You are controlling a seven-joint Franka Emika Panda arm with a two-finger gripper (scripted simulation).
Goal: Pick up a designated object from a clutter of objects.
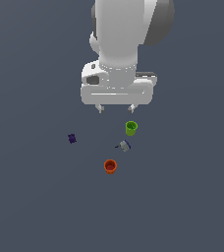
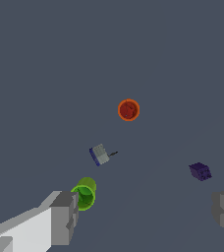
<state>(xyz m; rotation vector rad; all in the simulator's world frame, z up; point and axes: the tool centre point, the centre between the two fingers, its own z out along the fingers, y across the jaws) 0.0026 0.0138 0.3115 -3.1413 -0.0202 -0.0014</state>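
Observation:
The designated object (image 1: 124, 145) (image 2: 100, 155) is a tiny grey-white item with a dark blue patch and a thin black stick, lying on the grey floor between the two cups. My gripper (image 1: 116, 108) (image 2: 146, 216) hangs open above the floor, behind the clutter in the exterior view, holding nothing. Its fingers (image 2: 65, 216) stand wide apart. The lime-green cup (image 1: 130, 128) (image 2: 85, 194) is just below the gripper's side at the exterior view's right. The orange-red cup (image 1: 110, 166) (image 2: 128, 110) stands upright further forward.
A tiny dark purple piece (image 1: 72, 139) (image 2: 200, 171) lies apart toward the exterior view's left. The floor is a plain dark grey surface with no edges or walls in view.

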